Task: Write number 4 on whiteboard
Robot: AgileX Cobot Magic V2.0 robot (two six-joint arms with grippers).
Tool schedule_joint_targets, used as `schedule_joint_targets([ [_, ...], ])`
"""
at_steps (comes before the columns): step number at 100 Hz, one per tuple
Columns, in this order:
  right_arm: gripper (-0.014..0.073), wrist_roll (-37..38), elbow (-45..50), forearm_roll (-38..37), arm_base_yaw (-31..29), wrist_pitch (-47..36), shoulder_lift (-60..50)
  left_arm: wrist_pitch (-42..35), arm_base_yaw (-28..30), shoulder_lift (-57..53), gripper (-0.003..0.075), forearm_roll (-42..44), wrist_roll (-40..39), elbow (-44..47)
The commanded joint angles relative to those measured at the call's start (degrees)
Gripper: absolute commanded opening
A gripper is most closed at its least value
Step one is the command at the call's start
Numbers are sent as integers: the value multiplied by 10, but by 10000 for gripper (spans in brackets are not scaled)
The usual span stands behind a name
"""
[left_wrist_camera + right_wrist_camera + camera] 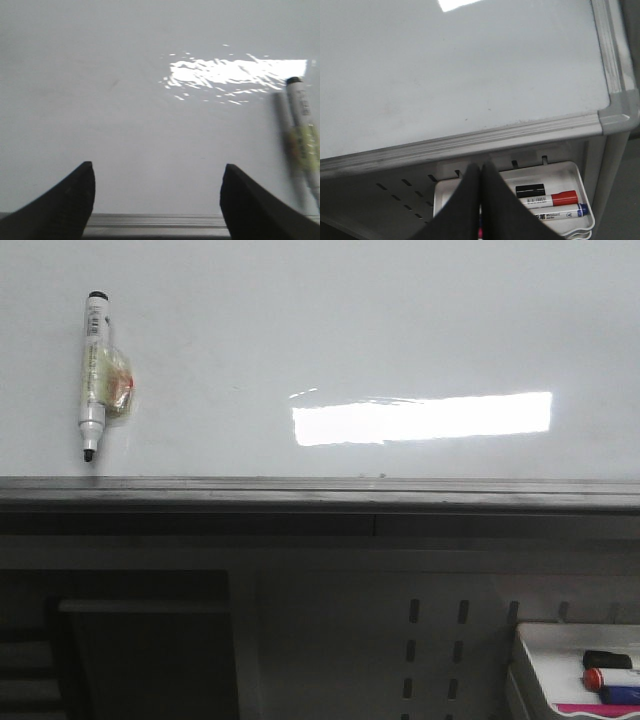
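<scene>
The whiteboard (400, 320) is a glossy white board with a bright glare patch and a dark grey edge rail (320, 490). No number 4 shows on it in any view. A white marker (93, 370) with a black tip lies on the board at the left, a yellowish clump stuck to its side. It also shows in the left wrist view (302, 135), off to one side of the fingers. My left gripper (158, 167) is open and empty over the board's edge. My right gripper (480, 162) is shut and empty, over the tray of markers. Neither gripper shows in the front view.
A small white tray (570, 170) hangs below the board's near right corner, also in the front view (540, 640). It holds a red-capped marker (555, 199), a blue-capped marker (560, 214) and a black cap (530, 190). A slotted grey panel (435, 650) lies under the board's rail.
</scene>
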Motion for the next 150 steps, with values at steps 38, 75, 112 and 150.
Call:
schedule_joint_targets([
  [38, -64, -1, -21, 2, -3, -42, 8, -192, -262, 254, 491, -57, 0, -59],
  [75, -64, -1, -21, 2, -3, -41, 8, -244, -271, 403, 491, -86, 0, -133],
  [112, -64, -1, -21, 2, -3, -41, 8, -208, -271, 449, -26, -134, 3, -137],
  [150, -64, -16, -68, 2, 141, 19, 47, -209, -271, 404, -20, 22, 4, -137],
])
